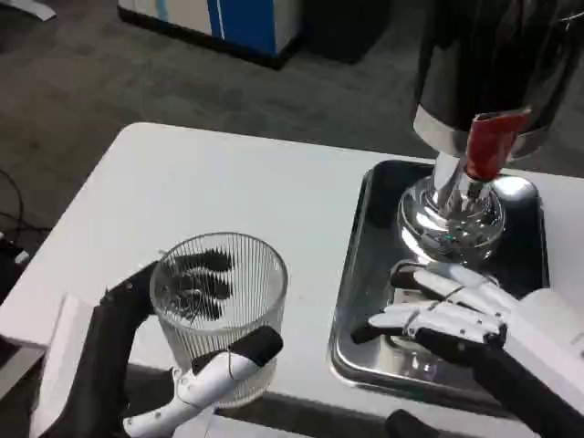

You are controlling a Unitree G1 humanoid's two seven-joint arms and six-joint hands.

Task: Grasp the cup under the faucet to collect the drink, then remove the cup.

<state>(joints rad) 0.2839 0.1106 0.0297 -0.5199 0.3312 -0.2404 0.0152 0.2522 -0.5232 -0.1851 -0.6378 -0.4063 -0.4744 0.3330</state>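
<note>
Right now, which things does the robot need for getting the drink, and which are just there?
Needed: the ribbed glass cup, held in the left hand; the shiny dispenser with its red tap handle; the right hand, over the metal tray.

Just there: the white table; the blue and white cabinet behind.

My left robot hand (196,383): white casing, black-tipped fingers, black wrist section. My right robot hand (438,315): white back, white fingers, black undersides, pale forearm shell.

A white table (228,192) stands on grey carpet (91,73), a blue-and-white cabinet (219,23) behind.
</note>
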